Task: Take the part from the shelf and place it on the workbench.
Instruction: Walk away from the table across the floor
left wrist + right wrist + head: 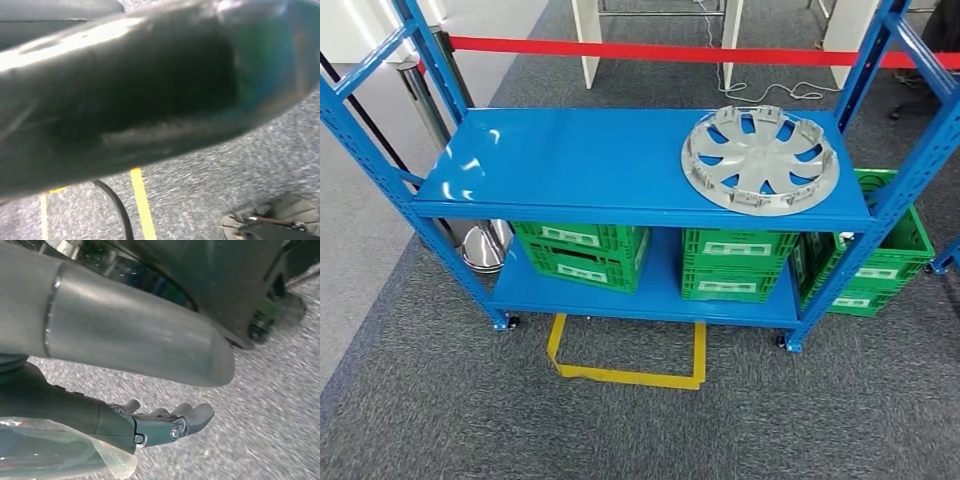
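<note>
A silver wheel cover with curved spokes lies flat on the right end of the blue shelf's top board. My right hand hangs over grey carpet, its thick grey thumb and darker fingers stretched out with nothing in them. In the left wrist view a dark blurred bulk lies close across the lens above the carpet, and I cannot make out how my left hand's fingers lie.
Green crates stand on the lower board, and another crate sits beside the right upright. A yellow tape outline marks the carpet in front. A red barrier tape and a steel post stand behind.
</note>
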